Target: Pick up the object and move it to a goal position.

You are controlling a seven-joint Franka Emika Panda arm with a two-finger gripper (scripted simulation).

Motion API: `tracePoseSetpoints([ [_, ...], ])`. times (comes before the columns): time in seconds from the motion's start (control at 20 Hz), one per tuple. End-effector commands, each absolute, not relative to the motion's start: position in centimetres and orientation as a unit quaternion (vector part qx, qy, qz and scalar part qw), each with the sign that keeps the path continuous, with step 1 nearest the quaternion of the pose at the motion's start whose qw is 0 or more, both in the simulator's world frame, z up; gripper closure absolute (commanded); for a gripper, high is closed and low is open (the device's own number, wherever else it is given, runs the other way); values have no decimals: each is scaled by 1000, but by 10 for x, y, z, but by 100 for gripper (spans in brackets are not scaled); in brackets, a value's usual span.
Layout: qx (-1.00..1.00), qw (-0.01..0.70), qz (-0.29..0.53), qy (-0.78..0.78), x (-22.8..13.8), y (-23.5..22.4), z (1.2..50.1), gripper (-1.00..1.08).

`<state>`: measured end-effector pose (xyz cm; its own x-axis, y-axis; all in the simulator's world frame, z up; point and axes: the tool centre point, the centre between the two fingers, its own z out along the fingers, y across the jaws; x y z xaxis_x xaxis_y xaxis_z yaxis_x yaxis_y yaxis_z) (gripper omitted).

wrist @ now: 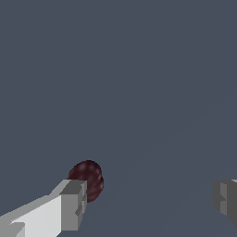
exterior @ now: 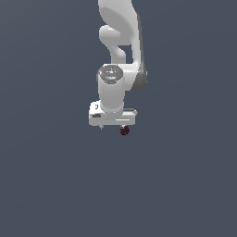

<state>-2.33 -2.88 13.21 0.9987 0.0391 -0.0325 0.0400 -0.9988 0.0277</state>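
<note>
Approach step of the pick. The white arm's tool (exterior: pixel 113 126) hangs low over the plain grey worktop (exterior: pixel 55 185) with its fingers (wrist: pixel 74 203) spread wide apart, holding nothing. The tiny dark red, bumpy, roundish object (wrist: pixel 89 179) lies right beside one fingertip rather than midway in the gap; contact cannot be told. Judged next: shift the tool sideways to centre the object between the fingers, then close, lift, and carry to the goal, which is not visible.

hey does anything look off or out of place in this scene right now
One thing: the dark red lump sits against one finger of the open tool, far off-centre between the jaws rather than midway. Nothing looks spilled or damaged.
</note>
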Motion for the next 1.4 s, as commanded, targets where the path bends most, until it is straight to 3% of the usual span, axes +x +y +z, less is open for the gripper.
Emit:
tracePoseSetpoints([
  [0.0, 999, 12, -13, 39, -32, -16, 121, -92],
  [0.6, 993, 1, -1, 116, -72, 31, 82, -92],
  [1.35, 992, 0, 0, 123, -76, 35, 55, -92],
])
